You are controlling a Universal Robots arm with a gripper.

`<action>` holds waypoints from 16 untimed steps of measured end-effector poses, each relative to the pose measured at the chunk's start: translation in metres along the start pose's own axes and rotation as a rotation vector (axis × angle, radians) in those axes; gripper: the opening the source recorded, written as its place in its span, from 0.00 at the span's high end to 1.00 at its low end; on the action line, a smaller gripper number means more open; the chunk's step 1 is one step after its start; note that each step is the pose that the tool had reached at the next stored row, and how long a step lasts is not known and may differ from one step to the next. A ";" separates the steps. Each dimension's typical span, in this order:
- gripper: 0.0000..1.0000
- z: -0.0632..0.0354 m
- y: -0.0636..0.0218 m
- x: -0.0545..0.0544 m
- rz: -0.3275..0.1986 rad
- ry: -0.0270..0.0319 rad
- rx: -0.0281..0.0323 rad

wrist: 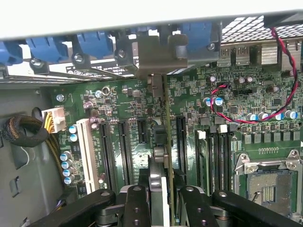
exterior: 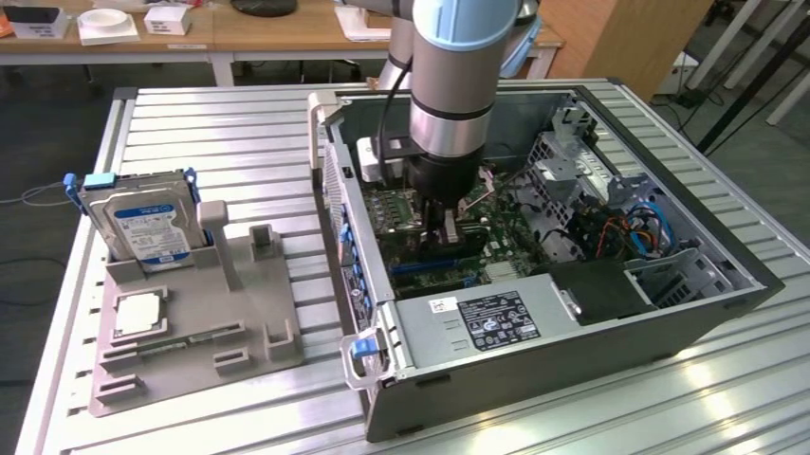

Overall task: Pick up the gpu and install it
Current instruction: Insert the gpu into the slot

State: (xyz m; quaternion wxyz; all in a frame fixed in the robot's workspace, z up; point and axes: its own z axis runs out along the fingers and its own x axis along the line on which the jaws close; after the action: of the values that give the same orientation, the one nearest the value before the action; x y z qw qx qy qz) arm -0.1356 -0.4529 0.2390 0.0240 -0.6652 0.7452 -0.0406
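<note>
UR arm reaches down into the open dark-grey tower computer case (exterior: 708,313), which lies on its side on the ribbed metal desk (exterior: 228,133). The black two-finger end effector (exterior: 449,216) hangs over the green motherboard (exterior: 506,248), approx. mid-case in the exterior view.

End effector (wrist: 161,196) is closed narrow on the gpu (wrist: 160,163), a thin dark circuit-board card w/ a silvery metal end bracket, seen edge-on from the wrist. Fingers (wrist: 136,201) clamp it from both sides. The card stands upright on edge over the board, running between the long black expansion slots (wrist: 125,151). Its bracket end sits up against the case's rear slot openings, next to the blue plastic retainer clips (wrist: 94,45). Can't tell whether the card's edge is seated in a slot or just above it. In the exterior view the gpu (exterior: 447,237) shows as a thin strip below the fingers.

Also on the board: a white slot (wrist: 85,151), a red-and-black twisted wire (wrist: 227,118) and an empty metal-framed CPU socket (wrist: 267,184).

On the exterior view's left, well apart from the case, a grey moulded fixture (exterior: 253,313) holds a boxy silver hard drive w/ blue-white label (exterior: 142,223) standing upright and a small square silver CPU chip (exterior: 137,313) lying flat.
</note>
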 end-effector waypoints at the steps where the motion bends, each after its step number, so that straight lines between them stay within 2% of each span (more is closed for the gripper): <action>1: 0.71 -0.0001 -0.0002 0.000 0.000 0.0003 -0.0016; 16: 0.71 -0.0001 -0.0013 0.000 0.000 0.0002 -0.0026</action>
State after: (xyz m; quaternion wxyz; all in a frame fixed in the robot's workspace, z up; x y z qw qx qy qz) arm -0.1344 -0.4533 0.2392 0.0230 -0.6652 0.7452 -0.0397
